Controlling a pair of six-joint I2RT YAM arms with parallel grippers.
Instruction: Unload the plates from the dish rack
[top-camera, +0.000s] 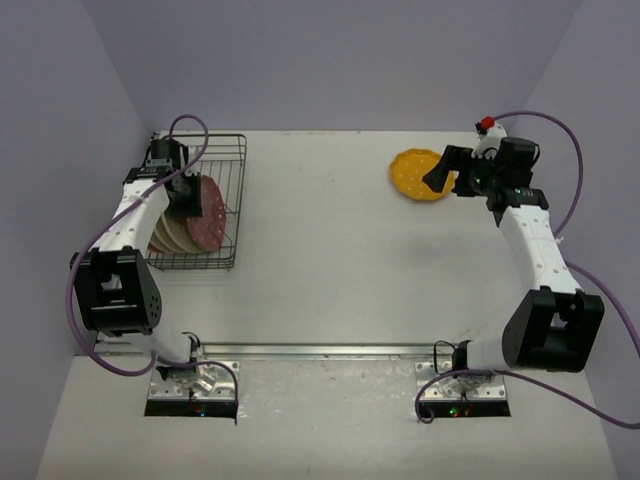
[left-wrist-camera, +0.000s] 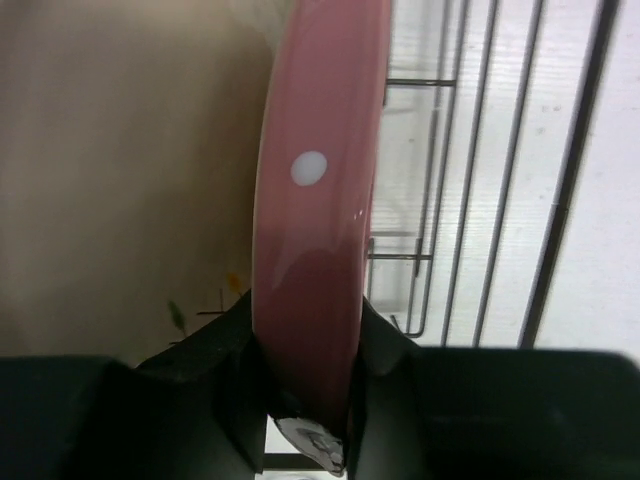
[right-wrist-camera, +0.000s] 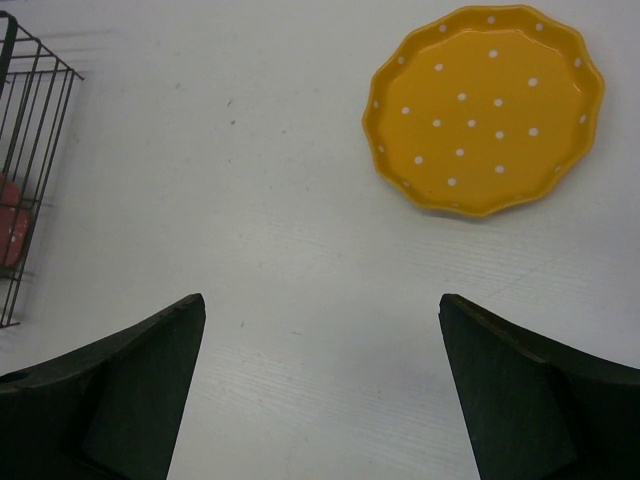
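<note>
The dark wire dish rack (top-camera: 236, 160) stands at the far left of the table. Several plates stand on edge in it. My left gripper (top-camera: 188, 200) is shut on the rim of the dark pink dotted plate (top-camera: 210, 216), seen edge-on in the left wrist view (left-wrist-camera: 315, 200) between the two fingers. A cream plate with a leaf sprig (left-wrist-camera: 120, 180) stands right behind it. The yellow-orange scalloped plate (top-camera: 420, 175) lies flat at the far right, also in the right wrist view (right-wrist-camera: 487, 105). My right gripper (top-camera: 436, 176) is open and empty above its near edge.
The rack's grid wall (left-wrist-camera: 500, 170) rises just right of the pink plate. The rack's corner (right-wrist-camera: 30, 170) shows at the left of the right wrist view. The purple side walls close in the table on both sides.
</note>
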